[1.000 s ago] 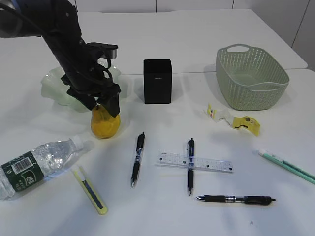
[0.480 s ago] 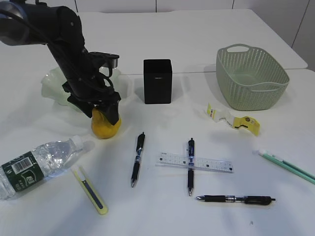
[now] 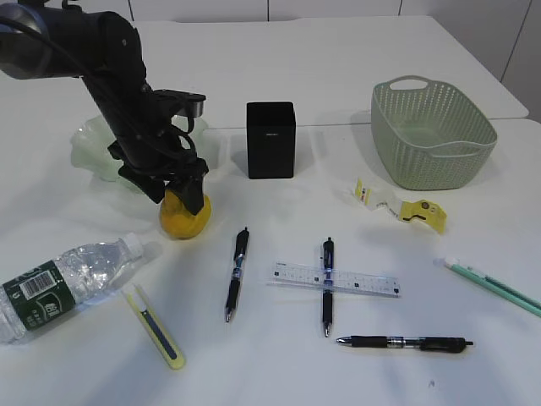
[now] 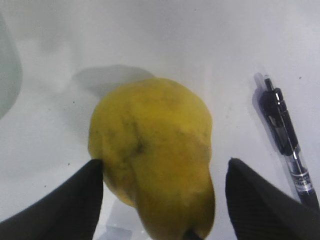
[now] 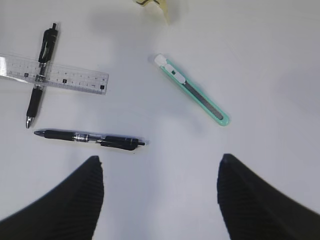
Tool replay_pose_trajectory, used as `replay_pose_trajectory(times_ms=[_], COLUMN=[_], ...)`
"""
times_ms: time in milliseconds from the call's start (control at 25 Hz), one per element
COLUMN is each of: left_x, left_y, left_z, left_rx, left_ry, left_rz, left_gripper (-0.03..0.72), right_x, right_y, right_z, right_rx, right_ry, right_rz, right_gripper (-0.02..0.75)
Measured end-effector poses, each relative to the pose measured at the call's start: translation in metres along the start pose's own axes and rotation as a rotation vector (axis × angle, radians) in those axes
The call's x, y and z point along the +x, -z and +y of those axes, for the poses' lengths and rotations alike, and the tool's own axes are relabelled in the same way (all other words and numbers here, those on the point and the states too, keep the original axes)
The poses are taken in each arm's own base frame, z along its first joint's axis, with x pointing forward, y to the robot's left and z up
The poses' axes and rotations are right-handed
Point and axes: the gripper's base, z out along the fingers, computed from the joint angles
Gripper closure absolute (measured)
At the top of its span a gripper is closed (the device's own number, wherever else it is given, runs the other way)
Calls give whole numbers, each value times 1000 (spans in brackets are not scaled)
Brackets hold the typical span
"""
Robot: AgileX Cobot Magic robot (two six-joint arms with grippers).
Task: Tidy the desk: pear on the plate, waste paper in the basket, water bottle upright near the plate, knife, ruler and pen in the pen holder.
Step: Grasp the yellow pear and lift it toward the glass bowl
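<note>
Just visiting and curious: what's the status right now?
Left gripper jaws straddling the pear, right side not yet touching. Right gripper open, empty. Plate right behind, path clear.

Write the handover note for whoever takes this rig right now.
Left end effector: fingers astride the pear, not clearly clamped. Right end effector: open, empty, above the pens.
Pear on the table beside the plate. Bottle lying down. Waste paper beside the basket. Three pens, ruler and two knives on the table; pen holder shows nothing in it.
Done: nothing. Left: everything.
</note>
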Motion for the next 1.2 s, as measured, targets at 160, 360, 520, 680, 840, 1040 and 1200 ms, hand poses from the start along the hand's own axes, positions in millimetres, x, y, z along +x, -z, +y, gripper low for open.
replay_pose_trajectory(times_ms=[160, 360, 520, 680, 840, 1040, 1200], left_x=[0, 0, -1, -2, -2, -1, 3], left_y=[0, 0, 1, 2, 2, 2, 3], left_z=[0, 1, 1, 1, 1, 2, 2], left_rx=[-1, -7, -11, -18, -17, -20, -25], left_ry=[0, -3, -6, -10, -10, -13, -20], left_rz=[-3, -4, -9, -13, -11, 3, 44], left_gripper=[167, 207, 311, 404, 418, 420, 420], right_x=[0, 0, 0, 0, 0, 0, 0], right_y=[0, 0, 0, 0, 0, 0, 0], right_z=[0, 0, 0, 0, 0, 0, 0], right_rx=[0, 0, 0, 0, 0, -2, -2], right_ry=[0, 0, 0, -1, -1, -2, -2], right_rz=[0, 0, 0, 0, 0, 0, 0], right_gripper=[186, 186, 186, 187, 186, 186, 186])
